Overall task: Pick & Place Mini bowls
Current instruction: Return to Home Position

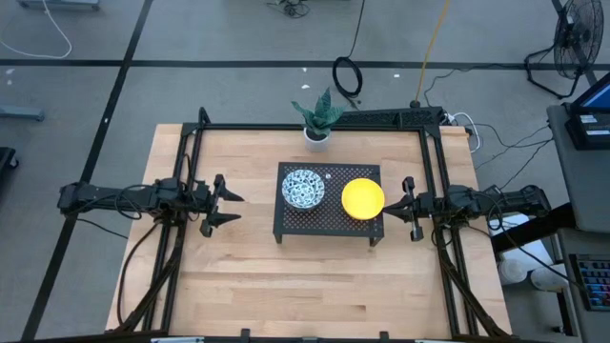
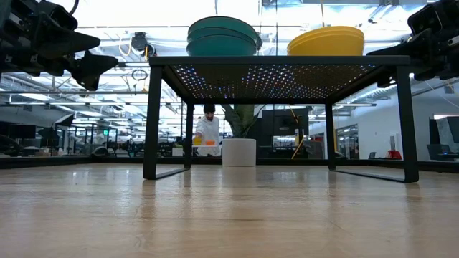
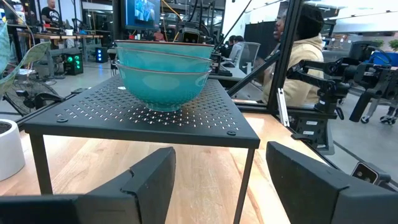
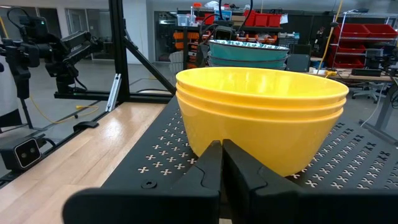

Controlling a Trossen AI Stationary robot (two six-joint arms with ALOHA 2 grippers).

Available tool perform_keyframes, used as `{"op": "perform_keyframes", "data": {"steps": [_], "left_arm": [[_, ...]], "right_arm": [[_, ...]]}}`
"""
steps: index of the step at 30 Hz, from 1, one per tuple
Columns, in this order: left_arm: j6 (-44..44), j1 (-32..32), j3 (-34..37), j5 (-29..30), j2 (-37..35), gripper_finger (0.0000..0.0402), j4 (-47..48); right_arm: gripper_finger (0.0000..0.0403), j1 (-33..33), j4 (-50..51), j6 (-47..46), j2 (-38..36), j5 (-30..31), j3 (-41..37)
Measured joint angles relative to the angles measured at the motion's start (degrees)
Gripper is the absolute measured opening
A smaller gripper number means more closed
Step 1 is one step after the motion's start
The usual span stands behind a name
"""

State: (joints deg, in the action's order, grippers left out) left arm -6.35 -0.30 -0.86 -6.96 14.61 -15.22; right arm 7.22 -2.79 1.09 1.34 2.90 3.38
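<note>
- Two stacks of mini bowls stand on the black perforated metal shelf (image 1: 326, 225). The stack of white bowls with a dense blue-green pattern (image 1: 303, 189) is on the left arm's side. The stack of plain bright yellow bowls (image 1: 362, 197) is on the right arm's side, apart from the first.
- None of the views shows a bowl on the pale wooden table (image 1: 286, 286). You can therefore judge the placing finished, and the step in hand is taking both arms back to rest.
- The left gripper (image 1: 233, 207) hovers above the table just off the shelf's left edge. Its fingers (image 3: 146, 183) are spread wide with nothing between them.
- The right gripper (image 1: 391, 207) hangs at the shelf's right edge, near the yellow stack. Its two fingers (image 4: 208, 171) are pressed together and hold nothing.
- For the next move, draw each arm straight back, away from the shelf, and keep its height so that no finger catches the shelf's rim.
- Take more care with the right arm, which has the least room. Its wrist view shows its tips pointing at the wall of the yellow stack close ahead, so back it off before any turn or drop.
- The white round plant pot (image 1: 316, 136) with its green plant stands behind the shelf, well apart from both arms, and looks to be out of their way.
- A person (image 2: 209, 129) shows in the room beyond the table, far from the work.
</note>
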Motion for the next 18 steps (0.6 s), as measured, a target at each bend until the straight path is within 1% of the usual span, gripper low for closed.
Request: {"op": "perform_keyframes", "data": {"steps": [9, 18], "left_arm": [[0.0, 0.0, 0.0, 0.0, 0.0, 0.0270, 0.0], [0.0, 0.0, 0.0, 0.0, 0.0, 0.0254, 0.0]], "right_arm": [[0.0000, 0.0, 0.0, 0.0, 0.0, 0.0, 0.0], [0.0000, 0.0, 0.0, 0.0, 0.0, 0.0, 0.0]]}}
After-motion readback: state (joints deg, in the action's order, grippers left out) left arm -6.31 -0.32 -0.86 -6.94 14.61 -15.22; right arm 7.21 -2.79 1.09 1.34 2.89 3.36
